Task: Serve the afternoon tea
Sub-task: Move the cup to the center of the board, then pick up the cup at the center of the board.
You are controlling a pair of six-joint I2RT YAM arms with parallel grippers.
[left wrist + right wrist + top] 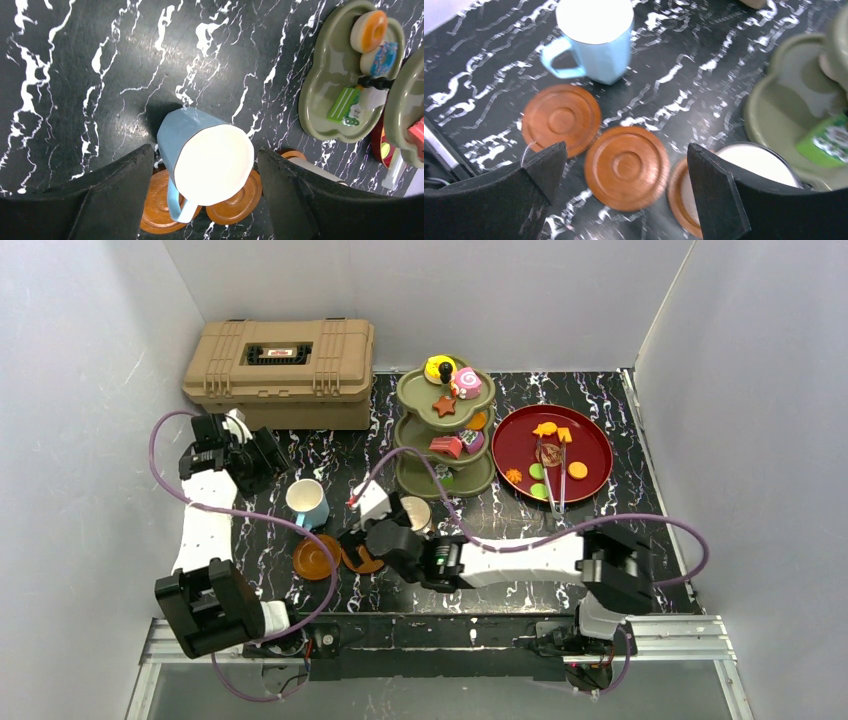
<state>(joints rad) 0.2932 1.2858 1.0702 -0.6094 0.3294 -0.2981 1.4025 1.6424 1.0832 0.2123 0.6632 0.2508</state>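
The white-and-blue cup (307, 502) stands upright on the table, left of the olive-green three-tier stand (444, 430), which carries toy pastries. My left gripper (256, 458) is open above and left of the cup; in the left wrist view the cup (210, 160) lies between its spread fingers (204, 152), untouched. Two bare wooden saucers (316, 556) (362, 560) lie in front of the cup. The white mug (415, 512) sits on a third saucer (681, 200). My right gripper (626, 146) is open over the middle saucer (626, 167), empty.
A tan toolbox (282, 370) stands at the back left. A dark-red plate (596, 445) with toy pastries and metal tongs (555, 485) lies right of the stand. Grey walls close in both sides. My right arm (520, 558) stretches across the front of the table.
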